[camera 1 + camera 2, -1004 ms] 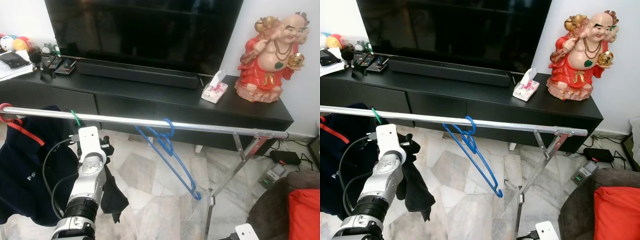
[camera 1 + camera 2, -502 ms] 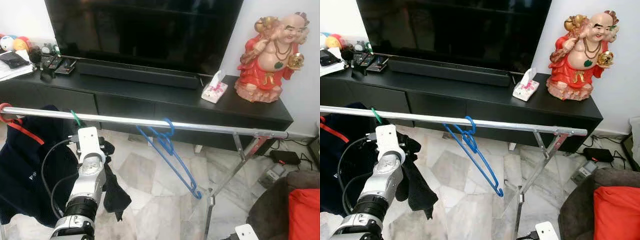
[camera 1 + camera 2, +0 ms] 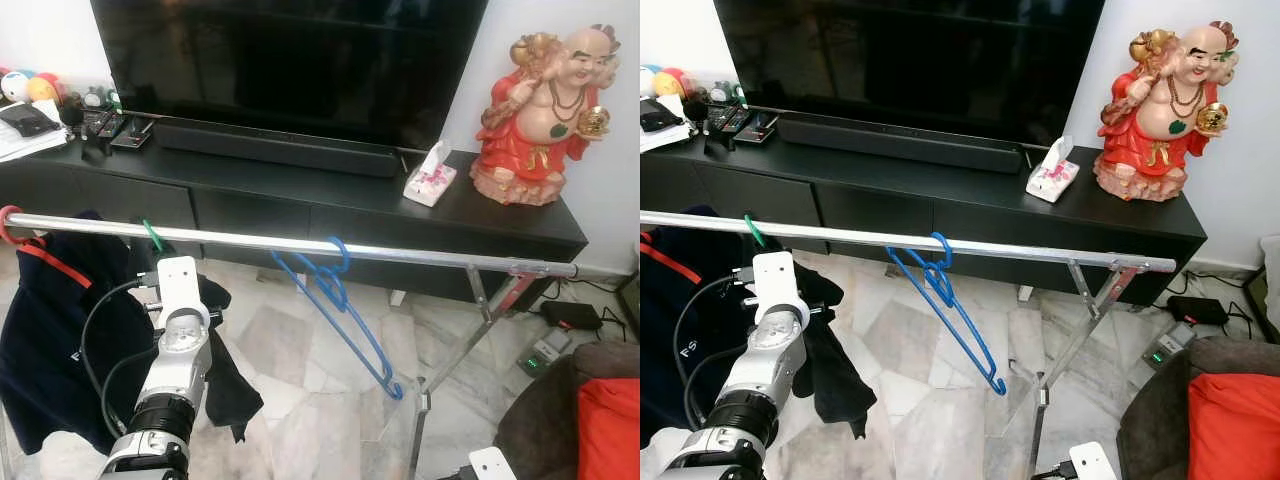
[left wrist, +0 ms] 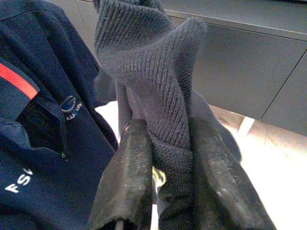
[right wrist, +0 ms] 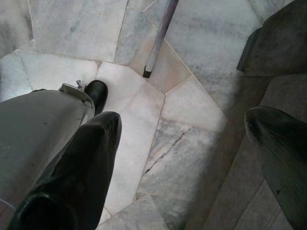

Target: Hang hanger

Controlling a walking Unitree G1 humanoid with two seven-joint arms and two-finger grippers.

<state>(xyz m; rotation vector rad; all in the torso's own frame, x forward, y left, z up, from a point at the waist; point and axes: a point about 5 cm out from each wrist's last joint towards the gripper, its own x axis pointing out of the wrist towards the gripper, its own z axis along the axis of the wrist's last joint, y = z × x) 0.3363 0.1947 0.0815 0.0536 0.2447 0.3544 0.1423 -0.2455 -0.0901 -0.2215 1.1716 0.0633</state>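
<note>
The left gripper (image 4: 165,177) is up under the long silver metal clothes rail (image 3: 420,256), its two black fingers (image 4: 127,177) clamped on a fold of dark grey ribbed knit garment (image 4: 153,81); the knit bulges up out from between the fingertips and hangs below the wrist as a dark rag (image 3: 232,385); just above the fingers a thin green plastic hanger hook (image 3: 151,236) sits over the rail, so the task's hanger is right there at the gripper, on the bar; beside the fingers, on the robot's left, hangs a navy polo shirt with a red stripe and white lettering (image 4: 38,143), touching or nearly touching the knit, hard to say which; its red hanger hook (image 3: 8,224) grips the rail's far left end. Further along the rail, well to the right of the left gripper's fingers, a blue plastic hanger (image 3: 345,320) dangles tilted, hook on the bar, its long side slanting down toward the pale marble tile floor (image 3: 300,400). Beyond the rail stands a low black TV cabinet (image 3: 300,205) with a large black television (image 3: 290,60), a black soundbar (image 3: 275,148), a white and pink tissue box (image 3: 430,176) and a red laughing Buddha statue (image 3: 545,110). The right gripper (image 5: 184,158) points down at the floor tiles, fingers spread wide apart with nothing between them; a metal leg of the rack (image 5: 160,36) stands ahead of the fingertips.
</note>
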